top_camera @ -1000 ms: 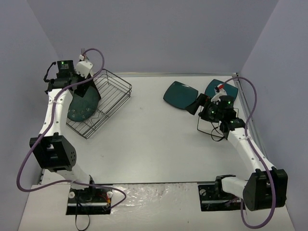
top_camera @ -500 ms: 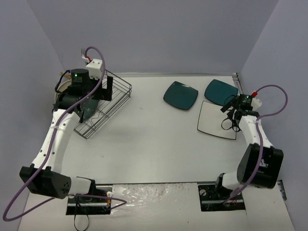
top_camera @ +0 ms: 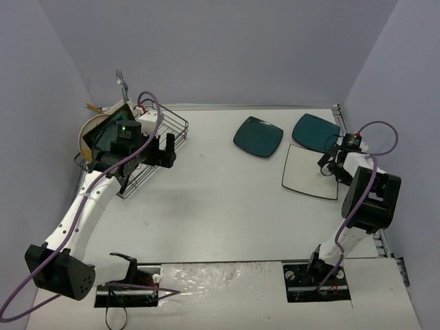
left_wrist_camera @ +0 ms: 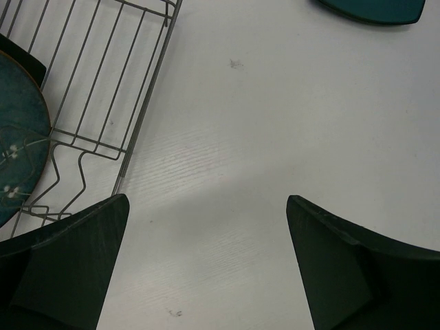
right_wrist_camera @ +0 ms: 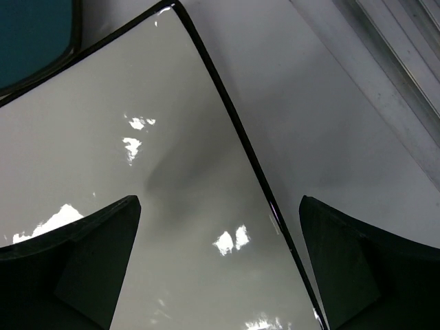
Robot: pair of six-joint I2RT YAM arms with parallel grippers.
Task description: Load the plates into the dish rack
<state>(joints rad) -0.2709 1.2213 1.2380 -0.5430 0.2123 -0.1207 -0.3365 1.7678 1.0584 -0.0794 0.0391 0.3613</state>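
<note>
Step in hand: in my judgement, picking up the white square plate (right_wrist_camera: 137,172) to carry it to the dish rack (top_camera: 180,128).
Right arm: the right gripper (right_wrist_camera: 220,199) is spread wide and empty, straddling the plate's dark right rim.
Left arm: the left gripper (left_wrist_camera: 206,199) is spread wide and empty, over the table (top_camera: 220,199) just beside the rack.
Plates: the white one lies flat. Two dark teal plates (top_camera: 258,135) lie flat behind it. A twig-motif plate (left_wrist_camera: 20,137) and a brown-rimmed square plate (top_camera: 113,130) are already in the rack.
Doing it well: come down low with one finger outside the rim and one on the glaze. Pinch at mid-edge and tip the plate up before lifting.
Unsure: the gripper's height above the plate is hard to judge here.
</note>
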